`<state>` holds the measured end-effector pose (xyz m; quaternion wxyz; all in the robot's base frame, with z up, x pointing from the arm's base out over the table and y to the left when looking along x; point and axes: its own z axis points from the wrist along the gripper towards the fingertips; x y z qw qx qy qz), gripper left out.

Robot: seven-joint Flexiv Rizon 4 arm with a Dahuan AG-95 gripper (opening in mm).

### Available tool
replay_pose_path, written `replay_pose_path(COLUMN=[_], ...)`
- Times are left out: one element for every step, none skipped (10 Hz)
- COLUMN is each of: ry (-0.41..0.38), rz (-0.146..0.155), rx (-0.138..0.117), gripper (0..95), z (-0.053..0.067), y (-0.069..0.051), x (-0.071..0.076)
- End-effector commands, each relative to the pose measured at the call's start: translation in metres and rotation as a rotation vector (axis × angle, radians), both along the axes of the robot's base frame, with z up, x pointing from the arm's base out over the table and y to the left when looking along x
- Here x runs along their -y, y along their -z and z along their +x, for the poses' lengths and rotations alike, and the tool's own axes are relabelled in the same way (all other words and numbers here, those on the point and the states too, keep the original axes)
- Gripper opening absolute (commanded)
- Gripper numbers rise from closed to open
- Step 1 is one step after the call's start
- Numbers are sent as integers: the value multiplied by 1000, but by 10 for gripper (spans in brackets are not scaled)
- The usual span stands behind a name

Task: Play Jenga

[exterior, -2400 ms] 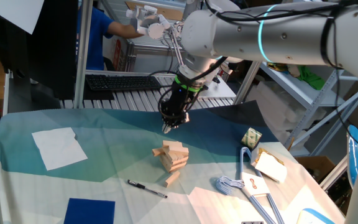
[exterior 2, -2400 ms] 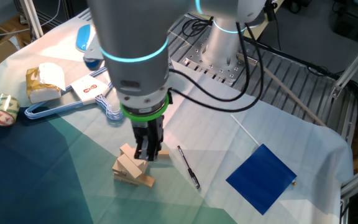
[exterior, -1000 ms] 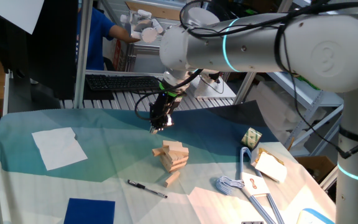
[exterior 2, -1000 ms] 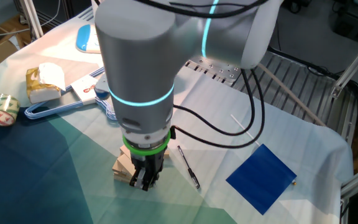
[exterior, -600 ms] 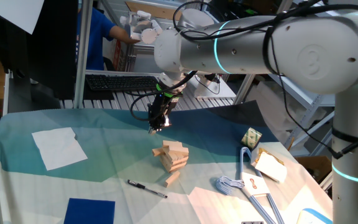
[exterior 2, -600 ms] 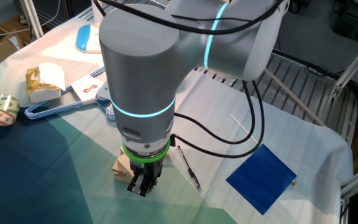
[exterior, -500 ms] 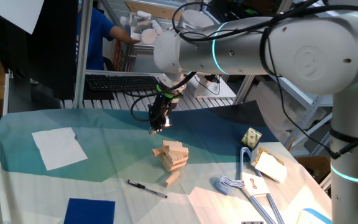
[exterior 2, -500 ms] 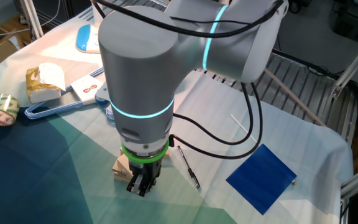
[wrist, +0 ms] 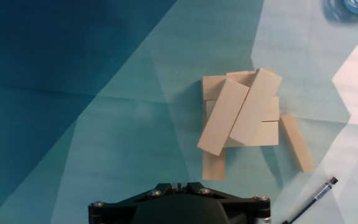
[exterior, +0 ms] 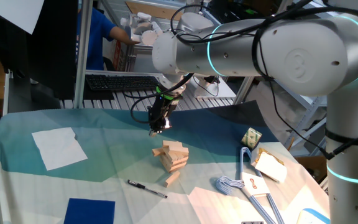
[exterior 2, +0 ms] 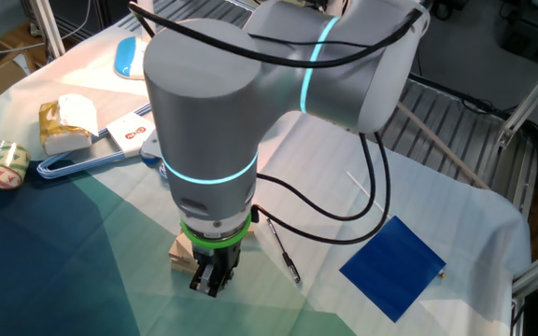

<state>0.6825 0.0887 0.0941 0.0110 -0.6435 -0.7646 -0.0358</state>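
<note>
The Jenga stack (exterior: 171,155) is a small uneven pile of tan wooden blocks on the teal cloth. From above, in the hand view, two blocks lie askew on top of the stack (wrist: 241,112). A loose block (wrist: 297,142) lies beside the pile and also shows in one fixed view (exterior: 172,179). My gripper (exterior: 156,129) hangs above the cloth, up and to the left of the stack, touching nothing. Its fingers are together and empty. In the other fixed view the gripper (exterior 2: 208,283) and arm hide most of the stack (exterior 2: 179,250).
A black pen (exterior: 146,188) lies near the stack, also seen from above (wrist: 309,202). A white paper (exterior: 59,147) and a blue pad (exterior: 89,210) lie to the left. A tape roll (exterior: 252,137), a hanger (exterior: 247,186) and a packet (exterior: 270,165) lie to the right.
Over the earlier frames my gripper moved off the top of the stack, to the left and away from it, still shut. In the last half second it barely moved. The blocks stayed put.
</note>
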Motion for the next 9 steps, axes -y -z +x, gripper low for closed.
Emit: replay_pose_path(ry=[-2,-3,1,8,15,20,19,19,17], rz=[-5,-8,-19,-20,-21,-28,-32,-30,-27], rx=[-1,-2,-5,-5,-7,-13,-16,-18,-19], gripper=[0,0,0,0,0,190,190,190,190], z=[-1,-1,0,1,2,3,3,3,2], y=[1,3,6,7,9,11,12,12,13], x=[0,0,0,1,2,4,5,5,5])
